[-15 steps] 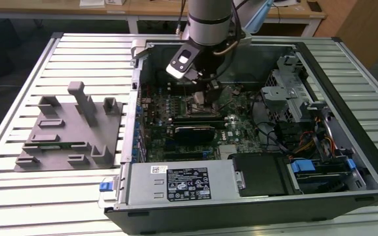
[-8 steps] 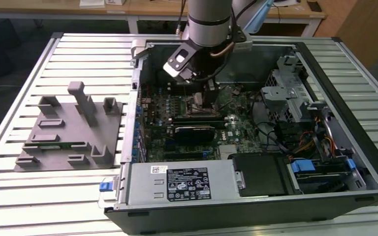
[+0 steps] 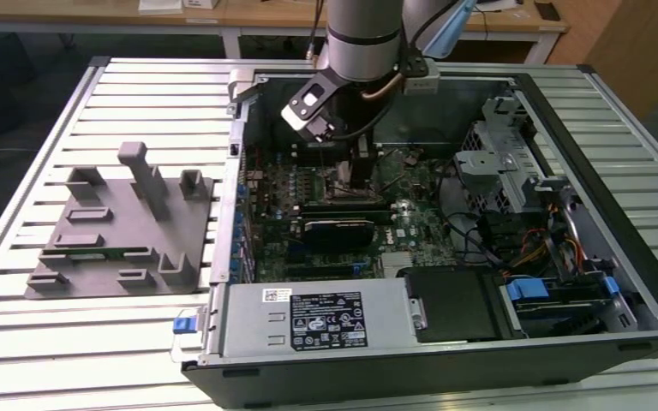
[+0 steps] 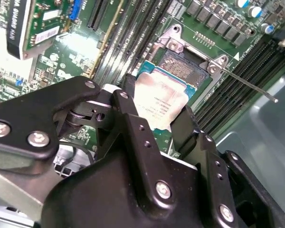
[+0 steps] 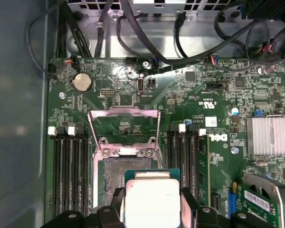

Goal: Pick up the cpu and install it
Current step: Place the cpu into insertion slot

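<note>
Two black fingers (image 4: 125, 102) of the gripper (image 4: 156, 116) pinched the cpu (image 4: 157, 97) by its opposite edges, holding it just above the open socket (image 4: 183, 64). I judged the chip to be light and stiff but delicate on its underside, so the thin rim seemed the correct place to hold it. The first wrist view showed the open socket frame (image 5: 123, 124) and the memory slots (image 5: 69, 171). The exterior view showed the arm (image 3: 363, 34) reaching into the computer case (image 3: 306, 385).

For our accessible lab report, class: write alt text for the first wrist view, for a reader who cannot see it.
The pincer grips the cpu by two opposite edges, silver top showing, over the open socket of a green motherboard. Memory slots flank the socket; black cables run beyond it.
</note>
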You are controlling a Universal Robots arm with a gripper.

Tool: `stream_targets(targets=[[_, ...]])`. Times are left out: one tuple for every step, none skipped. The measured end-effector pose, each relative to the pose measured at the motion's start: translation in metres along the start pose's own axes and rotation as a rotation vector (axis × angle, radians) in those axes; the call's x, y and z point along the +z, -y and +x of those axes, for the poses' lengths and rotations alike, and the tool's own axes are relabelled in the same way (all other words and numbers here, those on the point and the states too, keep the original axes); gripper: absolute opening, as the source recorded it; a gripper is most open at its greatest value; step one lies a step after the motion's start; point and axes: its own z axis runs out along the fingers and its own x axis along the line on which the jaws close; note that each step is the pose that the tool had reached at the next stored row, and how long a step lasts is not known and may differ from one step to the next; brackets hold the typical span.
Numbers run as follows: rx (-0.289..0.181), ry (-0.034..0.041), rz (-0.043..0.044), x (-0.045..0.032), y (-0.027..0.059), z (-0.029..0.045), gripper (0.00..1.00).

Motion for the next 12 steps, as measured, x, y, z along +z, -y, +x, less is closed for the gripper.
stream_targets(targets=[[0.001,0.0002,0.0,0.0002,0.0001,0.0012,0.55],[0.001,0.0002,0.0,0.0006,0.0001,0.002,0.55],[0.001,0.0001,0.0,0.001,0.0001,0.0025,0.55],[0.001,0.0,-0.0001,0.0016,0.0002,0.0029,0.55],[0.0,0.0,-0.0001,0.0023,0.0002,0.0032,0.55],[-0.001,0.0,0.0,0.003,0.0003,0.0036,0.55],[-0.002,0.0,0.0,0.0038,0.0004,0.0041,0.55],[-0.004,0.0,0.0,0.0046,0.0004,0.0045,0.55],[-0.005,-0.0003,-0.0001,0.0055,0.0005,0.0049,0.55],[-0.006,-0.0004,-0.0001,0.0062,0.0005,0.0053,0.55],[-0.007,-0.0003,0.0,0.0069,0.0006,0.0058,0.55],[-0.008,-0.0004,0.0,0.0076,0.0007,0.0062,0.55]])
